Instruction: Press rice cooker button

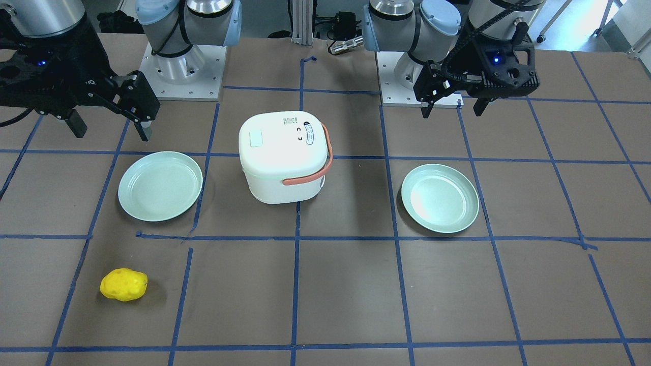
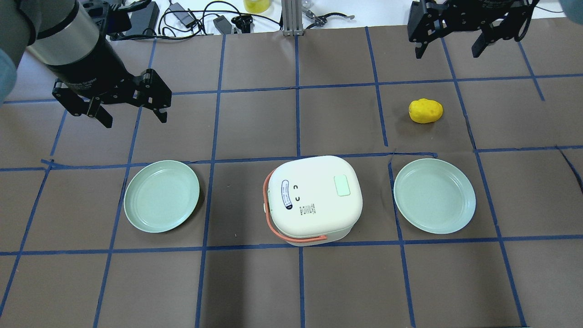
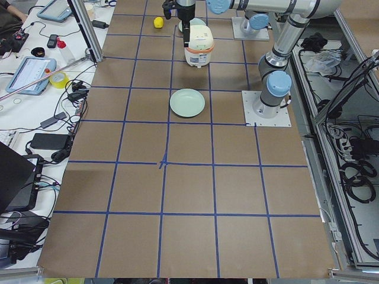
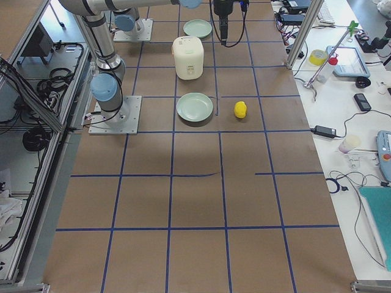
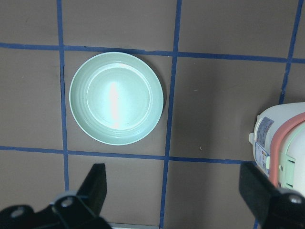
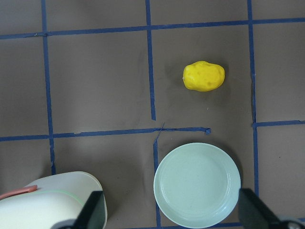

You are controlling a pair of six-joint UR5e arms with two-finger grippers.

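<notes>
Nearest the robot, the white rice cooker stands upright on the brown, tape-gridded surface, lid down, with its orange handle folded round the side toward the robot's left. It sits between a left plate and a right plate, both pale green, bare and well apart from it. The pale green square pad on the lid, toward the robot's right, looks to be the button. Nothing touches it. Farther out lies a yellow toy potato, beyond the right plate. The left hand hangs above the surface about as far out as the left plate, fingers spread and holding nothing. The right hand, between the right plate and the potato in distance, is likewise spread wide and empty. The task seems to be at its start, with no approach made. The next move calls for one arm to travel in over the lid, line a fingertip up above the pad, probably with fingers drawn together first, and push straight down without shoving the cooker sideways.
</notes>
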